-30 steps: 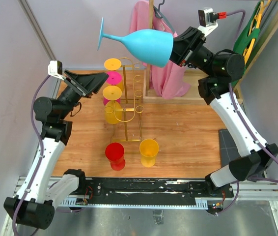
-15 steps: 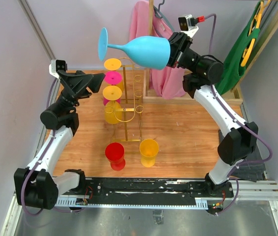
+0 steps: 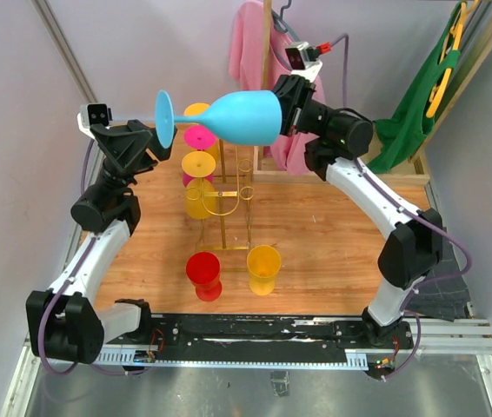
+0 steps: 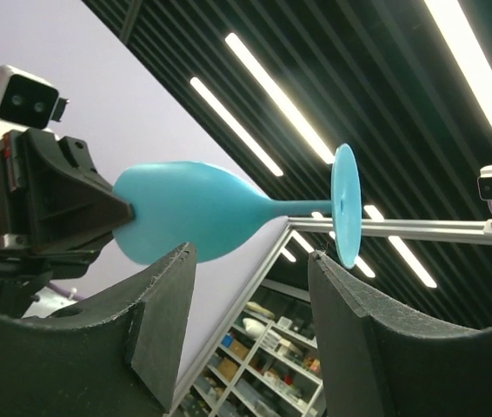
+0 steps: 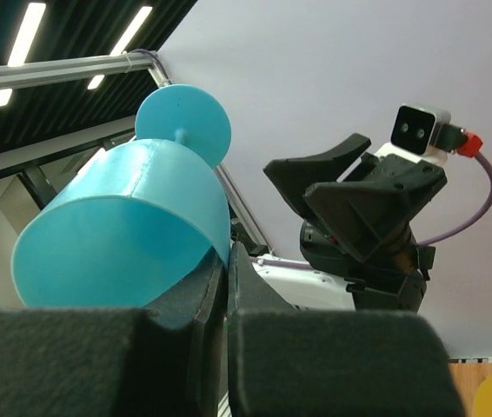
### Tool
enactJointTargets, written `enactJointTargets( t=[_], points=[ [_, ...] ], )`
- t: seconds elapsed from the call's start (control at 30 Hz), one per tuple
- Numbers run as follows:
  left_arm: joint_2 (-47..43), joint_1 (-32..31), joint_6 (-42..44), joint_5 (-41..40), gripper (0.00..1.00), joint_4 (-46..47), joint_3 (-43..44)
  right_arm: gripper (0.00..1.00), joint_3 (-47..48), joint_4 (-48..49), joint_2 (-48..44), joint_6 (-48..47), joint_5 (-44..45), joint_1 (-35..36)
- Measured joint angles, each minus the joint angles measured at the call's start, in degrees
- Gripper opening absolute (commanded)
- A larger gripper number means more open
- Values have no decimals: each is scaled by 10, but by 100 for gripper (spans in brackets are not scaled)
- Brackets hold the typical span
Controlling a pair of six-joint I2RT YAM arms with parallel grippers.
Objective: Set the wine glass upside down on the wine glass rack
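Nearest to the arm bases, a red cup (image 3: 203, 274) and a yellow cup (image 3: 263, 268) stand upright on the wooden table (image 3: 342, 243), both of smooth matte plastic. Just behind them rises the wine glass rack (image 3: 222, 228), a thin gold wire stand with a central post and small loops. Some yellow glasses (image 3: 197, 163) and a pink one (image 3: 199, 136) hang there with their round feet up. The wine glass (image 3: 242, 119) is not on the rack. It is held high above it, lying on its side, with the flat round foot toward the left arm. It is light blue, opaque and smooth, with a rounded bowl and a slim stem. The right gripper (image 3: 288, 104) pinches the wall of the bowl at the rim, one finger inside and one outside, as the right wrist view shows. The left gripper (image 4: 250, 321) is raised with its jaws spread wide. In the left wrist view the stem lies just ahead of the opening and touches neither finger. I judge this to be a handover, so that the glass can be taken by the stem and turned mouth down. Farthest away, a pink garment (image 3: 255, 52) and a green garment (image 3: 420, 95) hang softly.
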Motion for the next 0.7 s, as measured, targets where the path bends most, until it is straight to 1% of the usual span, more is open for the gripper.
enactJointTargets(
  t=[0.17, 0.5, 0.57, 0.7],
  points=[
    [-2, 0, 0, -9, 60, 0, 10, 1, -2, 0, 19, 0, -8, 20],
    [-28, 0, 0, -19, 59, 0, 18, 1, -2, 0, 38, 0, -15, 20],
    [-33, -1, 0, -22, 55, 0, 18, 1, -2, 0, 41, 0, -15, 20],
    [-42, -6, 0, -22, 39, 0, 19, 1, -2, 0, 47, 0, -15, 20]
  ],
)
